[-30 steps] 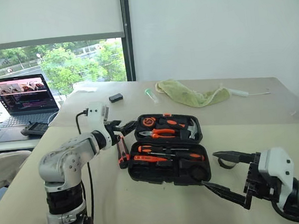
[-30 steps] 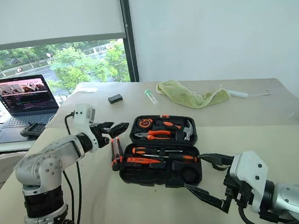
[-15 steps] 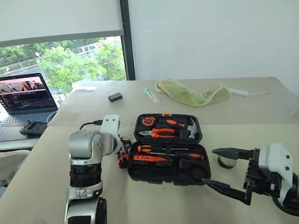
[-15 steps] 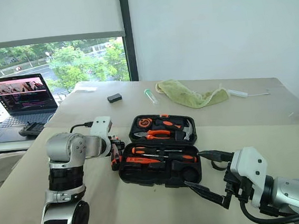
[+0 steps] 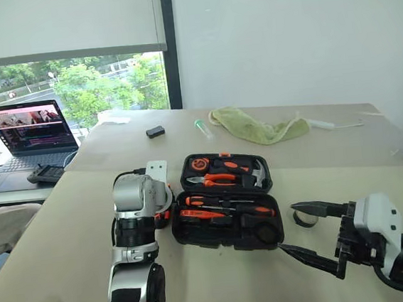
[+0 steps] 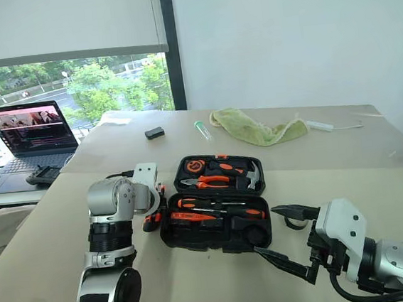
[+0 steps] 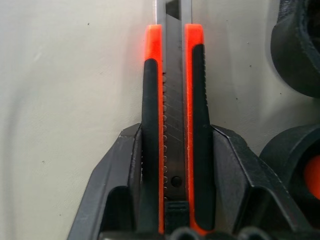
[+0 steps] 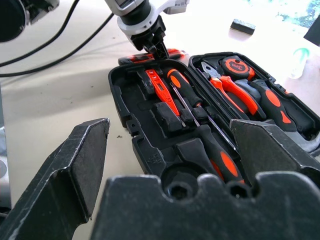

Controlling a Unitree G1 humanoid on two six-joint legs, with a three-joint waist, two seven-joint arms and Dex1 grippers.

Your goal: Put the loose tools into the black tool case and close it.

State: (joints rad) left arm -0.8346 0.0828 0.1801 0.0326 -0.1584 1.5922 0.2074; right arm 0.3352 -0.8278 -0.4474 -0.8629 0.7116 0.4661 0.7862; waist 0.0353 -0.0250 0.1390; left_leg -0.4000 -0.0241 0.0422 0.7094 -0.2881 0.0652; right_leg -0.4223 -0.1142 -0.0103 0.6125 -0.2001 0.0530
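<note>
Two head views show the open black tool case (image 5: 225, 213) on the counter (image 5: 66, 228), right gripper (image 5: 306, 234) jaws spread beside it. Left wrist view: left gripper (image 7: 175, 165) jaws pinching the utility knife (image 7: 175, 125) lying beside the case.

Beige table (image 5: 45, 237), white wall (image 5: 283, 36), window (image 5: 74, 88) w/ blind.

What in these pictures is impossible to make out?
- Head views: the left pincer and most of the black-and-orange utility knife sit behind the robot's own wrist.
- Left wrist view: the knife's blade end is cut off by the picture's edge.
- Right wrist view: the right pincer hides the near end of the black moulded plastic tool case.
- Head views: the open laptop has screen text too small to read.
</note>
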